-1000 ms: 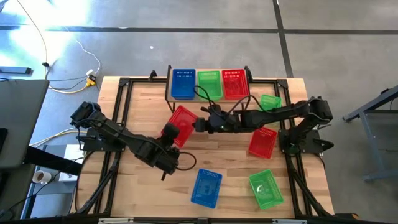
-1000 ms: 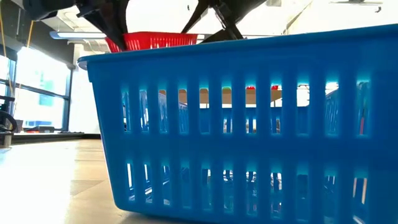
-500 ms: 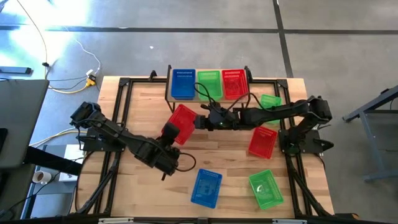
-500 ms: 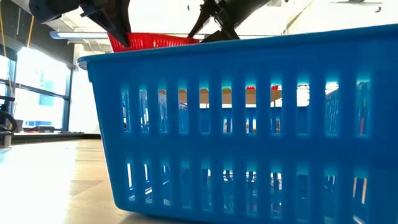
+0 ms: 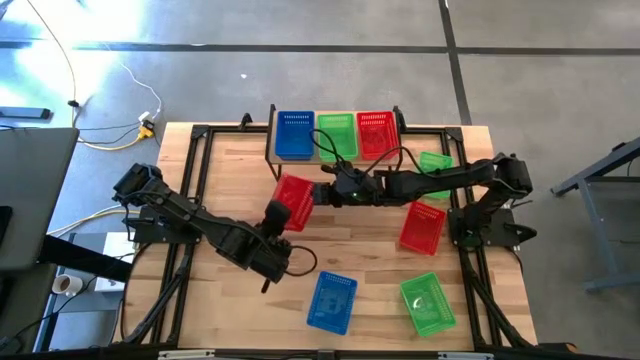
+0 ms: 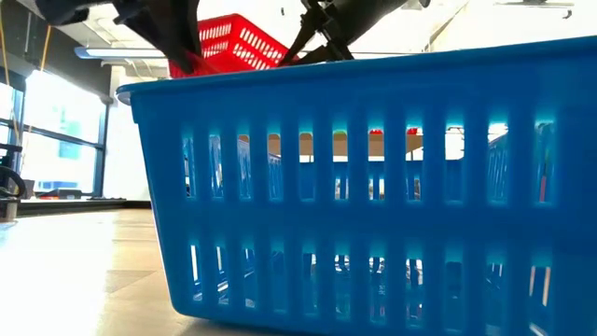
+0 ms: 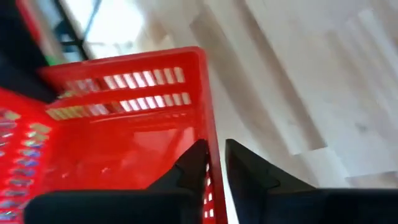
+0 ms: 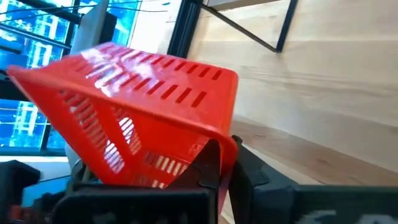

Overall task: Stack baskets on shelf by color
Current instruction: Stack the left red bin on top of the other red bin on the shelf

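Handover under way at frame centre: red basket (image 5: 293, 199) is clenched by right gripper (image 5: 322, 193); left gripper (image 5: 277, 212) loosening; shelf (image 5: 335, 150) placement judged next.

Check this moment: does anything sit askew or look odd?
Yes. The red basket hangs tilted above the table, pinched at opposite rims by the left gripper and the right gripper together.

no readable text, labels, brands or numbers appear in any view.
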You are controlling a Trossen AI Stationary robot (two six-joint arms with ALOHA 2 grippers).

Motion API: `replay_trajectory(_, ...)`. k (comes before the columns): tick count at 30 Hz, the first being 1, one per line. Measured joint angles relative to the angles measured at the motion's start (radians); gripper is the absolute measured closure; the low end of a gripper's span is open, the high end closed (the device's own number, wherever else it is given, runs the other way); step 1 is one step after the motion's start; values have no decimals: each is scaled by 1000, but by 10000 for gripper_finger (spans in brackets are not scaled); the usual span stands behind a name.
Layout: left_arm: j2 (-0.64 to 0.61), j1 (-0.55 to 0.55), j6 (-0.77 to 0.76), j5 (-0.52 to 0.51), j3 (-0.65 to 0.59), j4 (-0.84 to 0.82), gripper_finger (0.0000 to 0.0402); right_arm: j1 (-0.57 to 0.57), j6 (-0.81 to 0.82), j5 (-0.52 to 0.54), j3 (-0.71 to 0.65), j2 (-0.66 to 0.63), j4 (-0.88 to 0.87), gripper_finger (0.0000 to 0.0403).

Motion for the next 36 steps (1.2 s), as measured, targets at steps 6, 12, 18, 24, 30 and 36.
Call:
replay_trajectory(6,0,8,-116,64,1,-3,295,0,-7,16,0,0,1,402)
replay_trajectory(12,0,-2,-245,68,1,-5,234,0,-6,53,0,0,-18,402)
replay_trajectory(18,0,-27,-272,72,1,-6,202,-3,5,92,0,0,-53,402)
replay_trajectory(24,0,-61,-314,40,1,-5,201,-3,18,127,0,0,-68,402)
replay_trajectory(30,0,-87,-336,-64,1,-4,199,-2,29,149,0,0,-71,402)
replay_trajectory(36,0,-103,-341,-158,1,9,201,-6,47,193,-2,0,-104,403)
